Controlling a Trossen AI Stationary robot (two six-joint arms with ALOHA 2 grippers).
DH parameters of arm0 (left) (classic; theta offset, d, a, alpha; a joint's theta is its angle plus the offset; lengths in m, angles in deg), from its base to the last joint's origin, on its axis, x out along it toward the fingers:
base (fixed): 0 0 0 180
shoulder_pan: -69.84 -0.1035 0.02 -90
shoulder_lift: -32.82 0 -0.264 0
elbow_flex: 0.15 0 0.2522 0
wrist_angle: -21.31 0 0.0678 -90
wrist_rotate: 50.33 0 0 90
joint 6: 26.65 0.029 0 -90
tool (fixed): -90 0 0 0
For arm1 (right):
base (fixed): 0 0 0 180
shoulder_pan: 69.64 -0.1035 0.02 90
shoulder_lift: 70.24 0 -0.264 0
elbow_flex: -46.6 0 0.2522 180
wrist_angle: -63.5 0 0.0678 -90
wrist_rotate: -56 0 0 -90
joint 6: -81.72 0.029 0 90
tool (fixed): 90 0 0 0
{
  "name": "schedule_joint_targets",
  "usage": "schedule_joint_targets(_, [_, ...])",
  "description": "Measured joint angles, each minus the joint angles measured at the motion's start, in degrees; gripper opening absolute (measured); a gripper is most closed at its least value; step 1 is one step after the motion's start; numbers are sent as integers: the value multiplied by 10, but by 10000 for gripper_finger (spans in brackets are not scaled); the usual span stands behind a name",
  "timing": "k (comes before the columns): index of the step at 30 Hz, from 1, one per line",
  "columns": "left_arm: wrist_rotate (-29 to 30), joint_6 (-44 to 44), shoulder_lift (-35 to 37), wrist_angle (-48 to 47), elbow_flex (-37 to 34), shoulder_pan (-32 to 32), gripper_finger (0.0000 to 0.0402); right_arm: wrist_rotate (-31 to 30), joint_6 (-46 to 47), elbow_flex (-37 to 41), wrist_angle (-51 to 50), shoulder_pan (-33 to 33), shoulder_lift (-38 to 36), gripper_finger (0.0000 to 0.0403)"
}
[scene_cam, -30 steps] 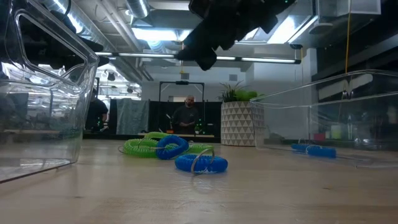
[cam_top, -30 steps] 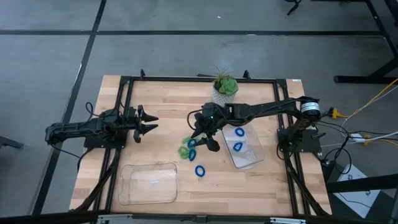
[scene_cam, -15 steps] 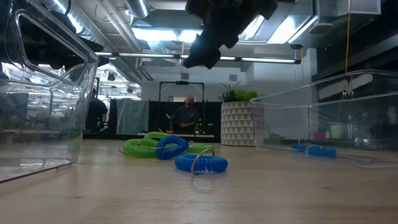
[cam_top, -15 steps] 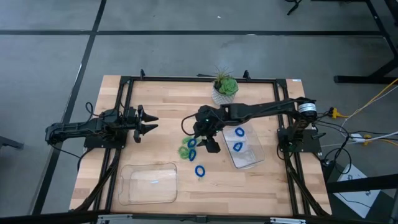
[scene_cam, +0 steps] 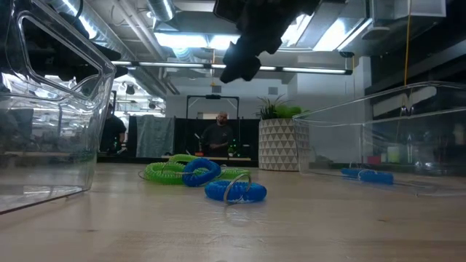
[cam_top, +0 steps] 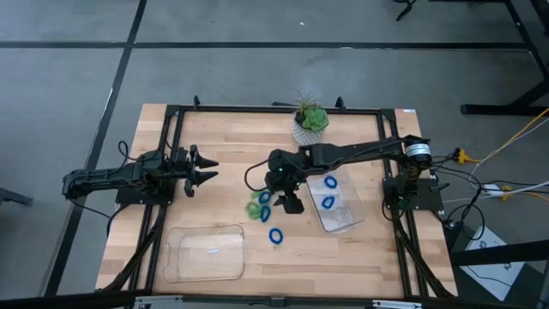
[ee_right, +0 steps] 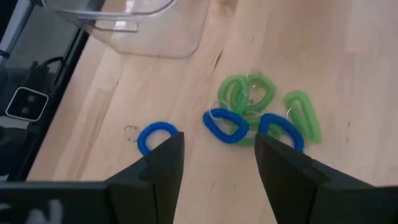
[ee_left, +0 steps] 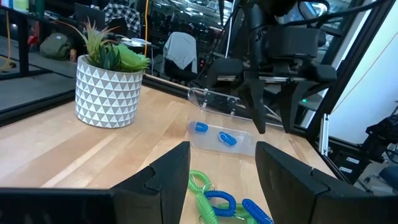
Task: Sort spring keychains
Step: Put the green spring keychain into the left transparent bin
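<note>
Several spring keychains lie on the wooden table: a tangle of green ones (ee_right: 255, 99) with two blue ones (ee_right: 225, 124) resting on it, and a lone blue one (ee_right: 157, 135) nearer the front edge. Two blue ones (cam_top: 328, 192) lie in the clear tray (cam_top: 341, 215) at the right. My right gripper (cam_top: 289, 203) hangs open above the pile, slanting down and clear of it, as the low view (scene_cam: 240, 62) shows. My left gripper (cam_top: 206, 169) waits open and level at the left, away from the keychains.
A second clear tray (cam_top: 204, 253) stands at the front left. A potted plant (cam_top: 310, 124) in a white patterned pot stands at the far middle. A black frame (cam_top: 171, 137) runs around the table top. People show in the room behind the table.
My right gripper has turned at the wrist above the keychain pile while staying nearly in place. Its fingers have kept the same gap. The keychains have not moved.
</note>
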Motion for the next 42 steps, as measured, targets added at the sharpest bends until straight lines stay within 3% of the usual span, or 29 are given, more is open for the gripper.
schedule_joint_targets(15, [0,0,0,0,0,0,178,1,-10,3,-15,-26,6,194])
schedule_joint_targets(29, [0,0,0,0,0,0,178,-5,-18,4,6,-12,84,194])
schedule_joint_targets(33, [0,0,0,0,0,0,178,-34,-20,4,6,-13,94,194])
schedule_joint_targets(39, [0,0,0,0,0,0,178,-128,-48,4,4,-8,96,194])
schedule_joint_targets(42, [0,0,0,0,0,0,178,-135,-48,4,-2,-4,96,194])
